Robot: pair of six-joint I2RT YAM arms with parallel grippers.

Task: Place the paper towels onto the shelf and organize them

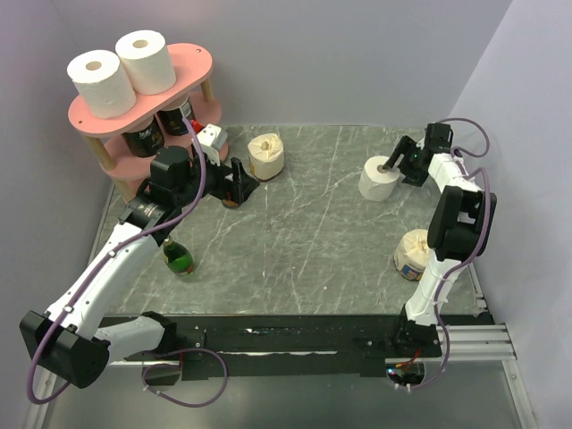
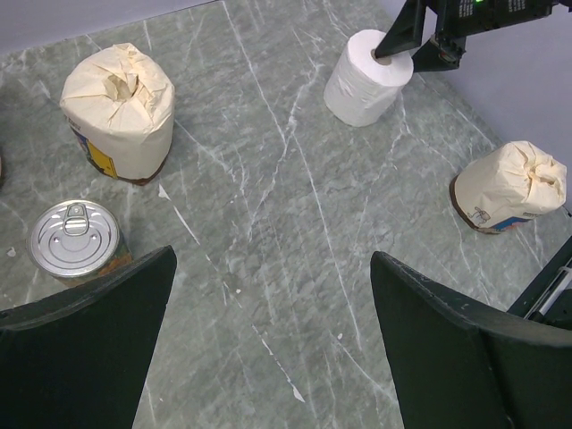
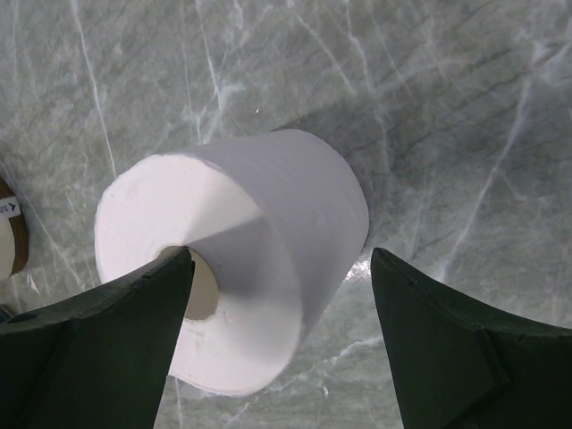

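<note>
My right gripper (image 3: 281, 259) fills the wrist view, jaws wide: one tip over the roll's (image 3: 241, 232) core, the other outside its wall, nothing gripped. Only the top view shows the shelf (image 1: 192, 67) at 10 o'clock, two more rolls (image 1: 100, 82) (image 1: 146, 61) on top, dark cans (image 1: 143, 138) half hidden beneath. The table roll stands at 2 o'clock. My left gripper (image 2: 273, 259) gapes empty; its view alone shows a ring-pull can (image 2: 74, 239). Three rolls, two wrapped bundles (image 2: 116, 112) (image 2: 509, 188).

Grey marbled table (image 1: 304, 234), lilac walls (image 1: 357, 54)

Upright paper towel roll (image 2: 362, 80), can (image 2: 74, 237) (unopened)
</note>
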